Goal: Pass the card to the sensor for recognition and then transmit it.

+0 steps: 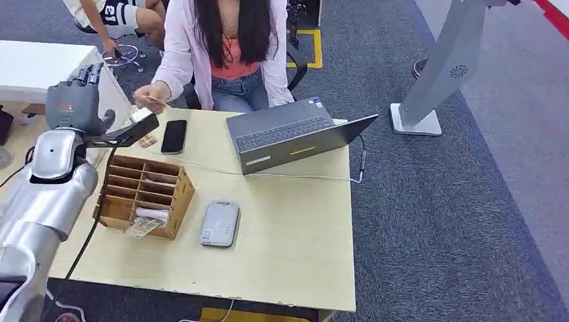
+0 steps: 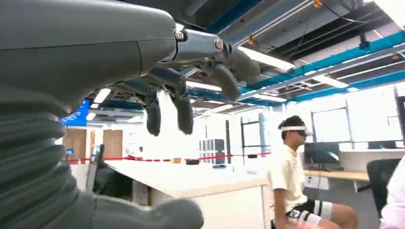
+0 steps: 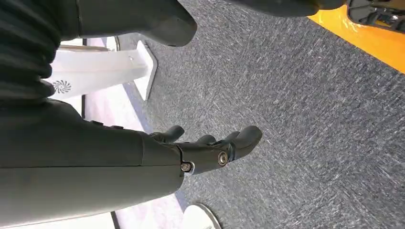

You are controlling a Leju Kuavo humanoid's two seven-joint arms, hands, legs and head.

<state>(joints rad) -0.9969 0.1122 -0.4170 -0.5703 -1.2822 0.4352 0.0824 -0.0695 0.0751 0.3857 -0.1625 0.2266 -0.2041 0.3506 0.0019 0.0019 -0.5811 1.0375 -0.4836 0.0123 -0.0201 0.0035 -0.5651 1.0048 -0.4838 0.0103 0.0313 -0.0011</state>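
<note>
My left hand (image 1: 74,94) is raised at the table's far left corner, fingers spread and holding nothing; the left wrist view shows the left hand (image 2: 181,81) the same way, against the ceiling. Just beyond it, a person's hand (image 1: 153,98) holds a small pale card (image 1: 158,100) over the table's far edge. The grey card sensor (image 1: 219,223) lies flat in the middle of the table. My right hand (image 3: 205,148) hangs over the carpet, fingers loosely extended, with nothing in it.
A wooden slotted organizer (image 1: 144,194) with cards in its lower slots stands left of the sensor. A black phone (image 1: 174,136) and an open laptop (image 1: 295,134) lie toward the far edge. A person sits across the table; a white stand (image 1: 436,80) is on the floor at right.
</note>
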